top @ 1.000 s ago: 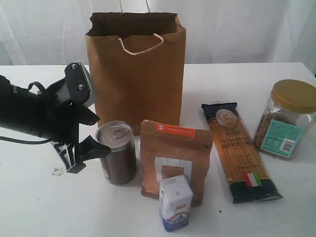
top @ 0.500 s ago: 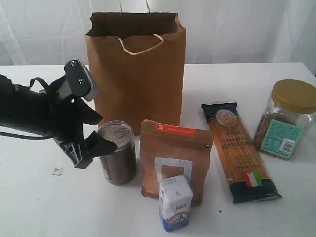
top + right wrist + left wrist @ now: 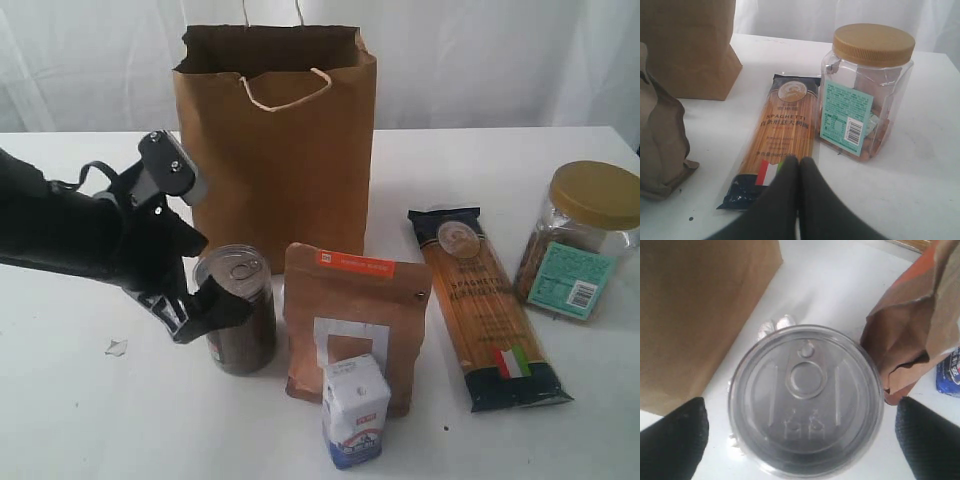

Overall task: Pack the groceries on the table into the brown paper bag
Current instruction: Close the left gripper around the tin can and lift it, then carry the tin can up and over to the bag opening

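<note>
Standing upright on the table [image 3: 80, 420], the bag [image 3: 280, 150] is presented with its mouth open at the top. The can [image 3: 245, 330] is placed near its front left corner, apart from it. The can is also upright, so its long axis is vertical. The left gripper [image 3: 205, 275] is held released and straddles the can. In the left wrist view the lid is centred between the pads [image 3: 675, 440], one on the bag side and one on the pouch [image 3: 355, 320] side. Contact with the can wall cannot be confirmed. The can is thus located directly between the fingers, so a closing stroke across its diameter is judged to be required next. A narrow gap is left beside the pouch. The right gripper [image 3: 799, 167] is clenched on nothing, well apart, short of the near end of the spaghetti [image 3: 782, 135]. The left arm is therefore the nearer.
</note>
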`<action>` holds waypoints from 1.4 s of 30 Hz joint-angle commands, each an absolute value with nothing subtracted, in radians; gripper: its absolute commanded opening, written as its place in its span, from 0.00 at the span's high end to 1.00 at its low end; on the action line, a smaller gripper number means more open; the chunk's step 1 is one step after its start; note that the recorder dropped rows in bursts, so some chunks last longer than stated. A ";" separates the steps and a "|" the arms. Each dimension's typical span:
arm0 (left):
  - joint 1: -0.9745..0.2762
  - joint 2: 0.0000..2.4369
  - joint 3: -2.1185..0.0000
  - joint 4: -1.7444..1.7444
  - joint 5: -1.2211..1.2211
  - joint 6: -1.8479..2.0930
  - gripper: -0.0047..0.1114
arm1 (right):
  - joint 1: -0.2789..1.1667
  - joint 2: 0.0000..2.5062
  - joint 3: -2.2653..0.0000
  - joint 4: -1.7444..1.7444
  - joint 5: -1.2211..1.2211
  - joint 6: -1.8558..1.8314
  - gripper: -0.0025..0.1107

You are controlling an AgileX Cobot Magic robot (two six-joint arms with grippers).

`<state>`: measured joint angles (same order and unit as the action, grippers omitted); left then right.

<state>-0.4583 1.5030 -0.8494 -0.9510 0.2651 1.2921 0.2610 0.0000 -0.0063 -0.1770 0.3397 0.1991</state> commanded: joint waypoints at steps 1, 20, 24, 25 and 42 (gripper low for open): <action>-0.505 1.537 -0.852 -0.971 0.232 1.285 0.09 | 0.261 0.000 0.000 -0.178 0.336 0.199 0.98; -0.525 1.658 -0.947 -0.994 0.206 1.278 0.25 | 0.261 0.000 0.000 -0.178 0.336 0.199 0.98; -0.525 1.665 -0.947 -0.994 0.222 1.271 0.54 | 0.261 0.000 0.000 -0.178 0.336 0.199 0.98; -0.525 1.665 -0.947 -0.994 0.224 1.262 0.63 | 0.261 0.000 0.000 -0.178 0.336 0.199 0.98; -0.521 1.285 -0.948 -0.489 0.451 0.757 0.96 | 0.261 0.000 0.000 -0.178 0.336 0.199 0.98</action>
